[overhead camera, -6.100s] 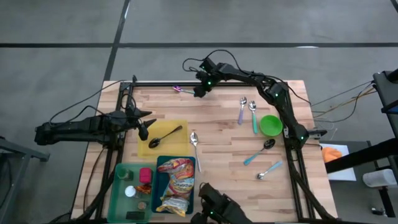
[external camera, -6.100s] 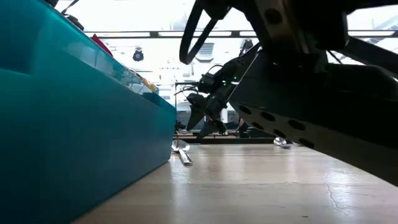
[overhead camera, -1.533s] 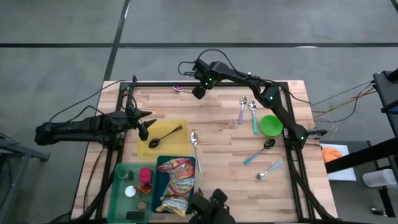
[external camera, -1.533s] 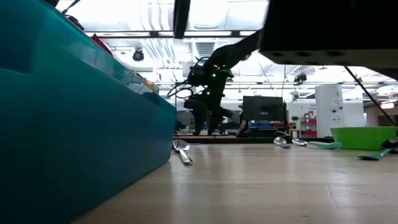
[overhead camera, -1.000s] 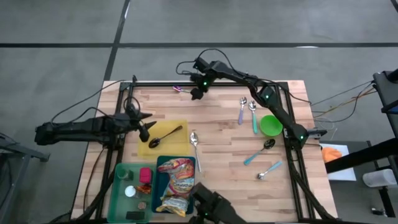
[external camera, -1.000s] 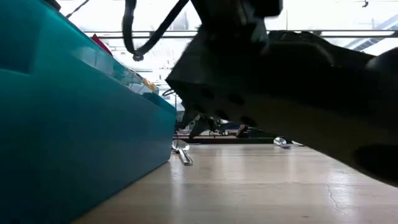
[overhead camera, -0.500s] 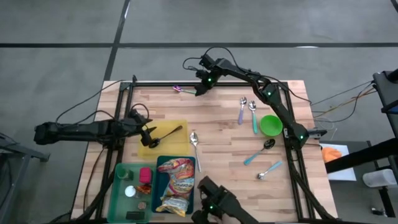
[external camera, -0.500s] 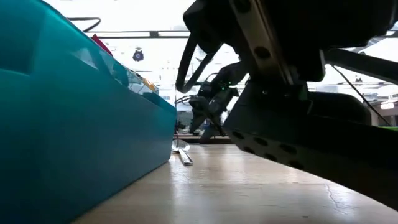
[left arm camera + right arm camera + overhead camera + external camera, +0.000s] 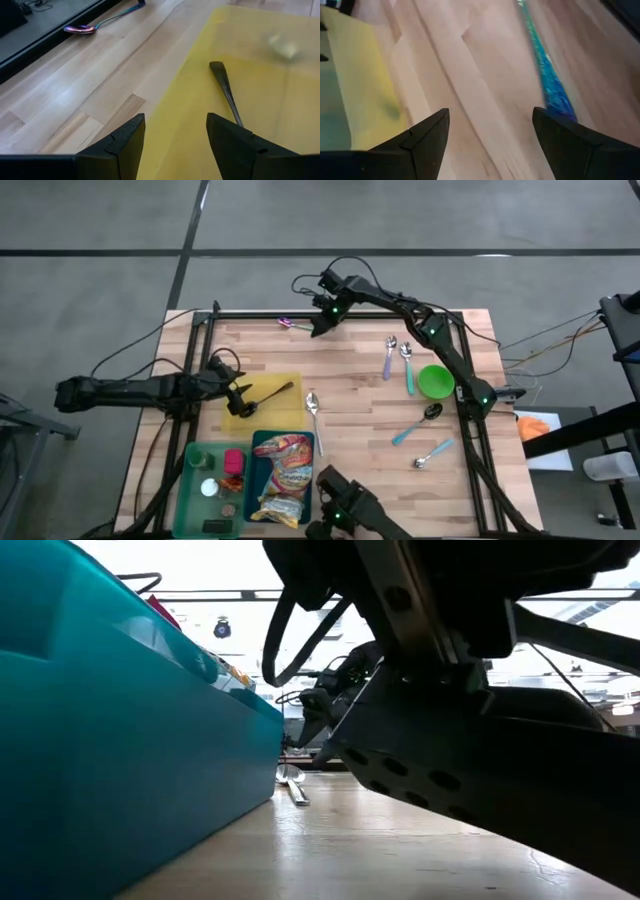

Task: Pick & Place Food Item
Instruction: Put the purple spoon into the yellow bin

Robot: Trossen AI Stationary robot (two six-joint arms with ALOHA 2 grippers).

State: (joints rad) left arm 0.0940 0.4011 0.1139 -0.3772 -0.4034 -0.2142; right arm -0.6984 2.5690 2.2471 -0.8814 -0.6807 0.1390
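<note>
- High view: our left end effector [image 9: 237,393] sits low over the yellow mat [image 9: 262,412], near the black spoon [image 9: 268,396], likely lining up a grasp. Compared with a second ago it has come down closer to the mat. The snack bag [image 9: 283,477], the food item, lies in the blue bin [image 9: 254,442] at the desk [image 9: 350,405] front.
- Low view: a dark arm blocks most of the scene; the blue bin fills the near side.
- Left wrist view: fingers stand apart, empty, over the mat by the spoon handle.
- Right wrist view: our right end effector [image 9: 490,135] hovers wide open above the iridescent spoon [image 9: 545,75] at the far edge.
</note>
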